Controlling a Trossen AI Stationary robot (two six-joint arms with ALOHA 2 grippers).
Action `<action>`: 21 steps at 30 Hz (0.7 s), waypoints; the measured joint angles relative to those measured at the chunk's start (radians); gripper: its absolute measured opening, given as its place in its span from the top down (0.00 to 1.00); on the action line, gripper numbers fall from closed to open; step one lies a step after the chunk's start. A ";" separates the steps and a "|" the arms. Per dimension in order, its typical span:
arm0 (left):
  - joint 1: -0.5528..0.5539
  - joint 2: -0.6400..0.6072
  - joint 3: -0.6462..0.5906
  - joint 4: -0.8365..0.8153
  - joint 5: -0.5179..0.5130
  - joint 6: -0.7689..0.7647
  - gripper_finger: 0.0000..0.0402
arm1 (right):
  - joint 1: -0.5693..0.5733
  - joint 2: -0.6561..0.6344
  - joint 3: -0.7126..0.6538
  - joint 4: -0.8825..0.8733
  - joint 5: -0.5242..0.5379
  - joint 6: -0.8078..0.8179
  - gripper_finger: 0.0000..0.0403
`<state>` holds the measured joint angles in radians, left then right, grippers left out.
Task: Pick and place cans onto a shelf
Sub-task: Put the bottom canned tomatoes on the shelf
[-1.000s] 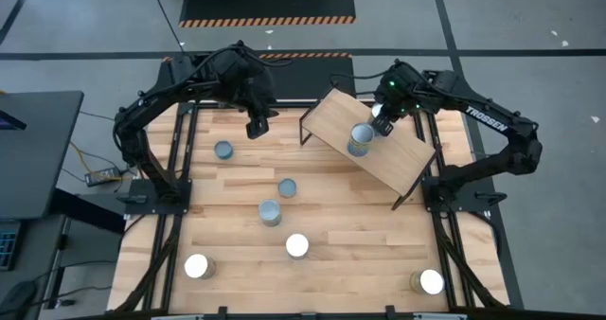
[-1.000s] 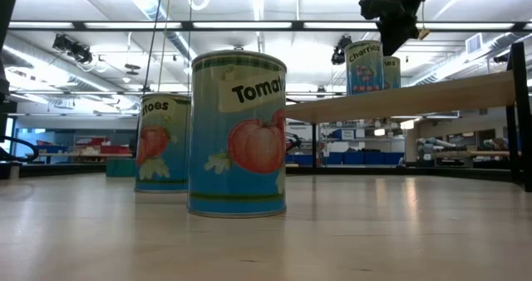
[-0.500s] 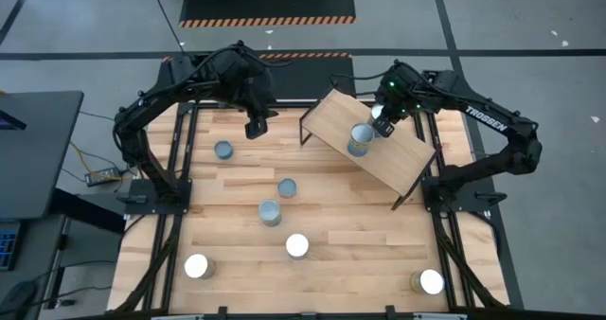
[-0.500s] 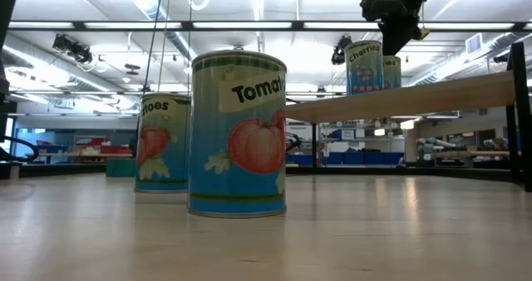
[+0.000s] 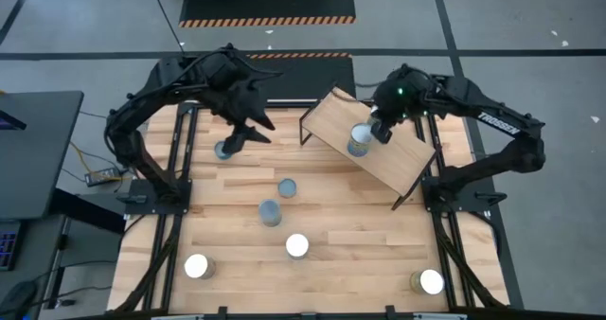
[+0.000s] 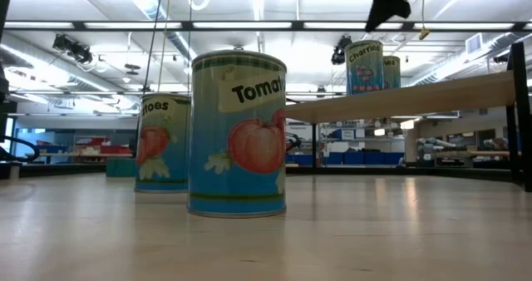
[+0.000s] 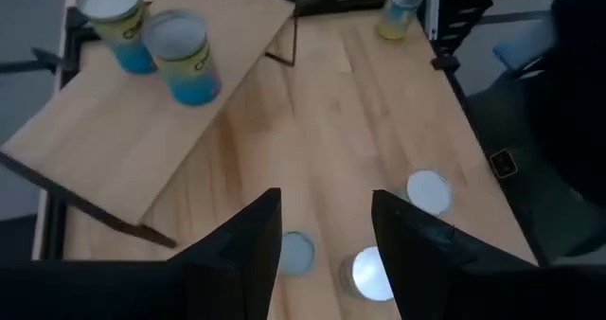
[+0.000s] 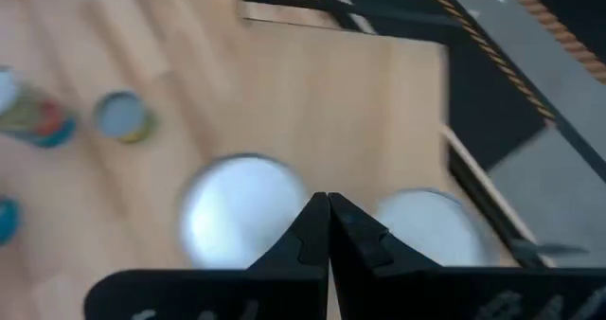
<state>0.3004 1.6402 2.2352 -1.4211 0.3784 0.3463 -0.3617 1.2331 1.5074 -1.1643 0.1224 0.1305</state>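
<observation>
Two cans stand upright on the shelf, a light-wood board on a black frame at the table's far right. My right gripper hangs shut just above them, its fingertips between the two round tops and touching neither. My left gripper hovers open over the far left of the table, beside a grey-topped can, with nothing between its fingers. Several more cans stand on the tabletop, among them a tomato can.
Loose cans stand at mid-table, at the near left and at the near right. The shelf's black legs stand on the planks. Bare wood lies between the shelf and the near edge.
My right gripper has risen from the two cans on the shelf, still shut, and swung a little toward the table's near edge. My left gripper has rolled and tipped, and has shifted toward the grey-topped can at the far left. No can has moved.
</observation>
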 joint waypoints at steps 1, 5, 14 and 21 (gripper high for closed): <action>-0.009 -0.004 0.000 -0.004 -0.017 -0.003 0.57 | 0.037 0.000 0.000 0.017 0.010 0.012 0.98; -0.048 -0.016 -0.001 -0.027 -0.054 -0.038 0.57 | 0.190 -0.003 0.000 0.107 0.040 0.058 0.98; -0.201 -0.032 0.000 -0.059 -0.127 -0.155 0.57 | 0.553 0.044 -0.003 0.256 0.147 0.208 0.98; -0.369 -0.032 -0.001 -0.085 -0.271 -0.365 0.57 | 0.764 0.177 -0.005 0.356 0.195 0.318 0.98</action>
<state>-0.0683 1.6081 2.2345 -1.5057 0.1079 -0.0186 0.4028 1.4100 1.5028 -0.8082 0.3173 0.4482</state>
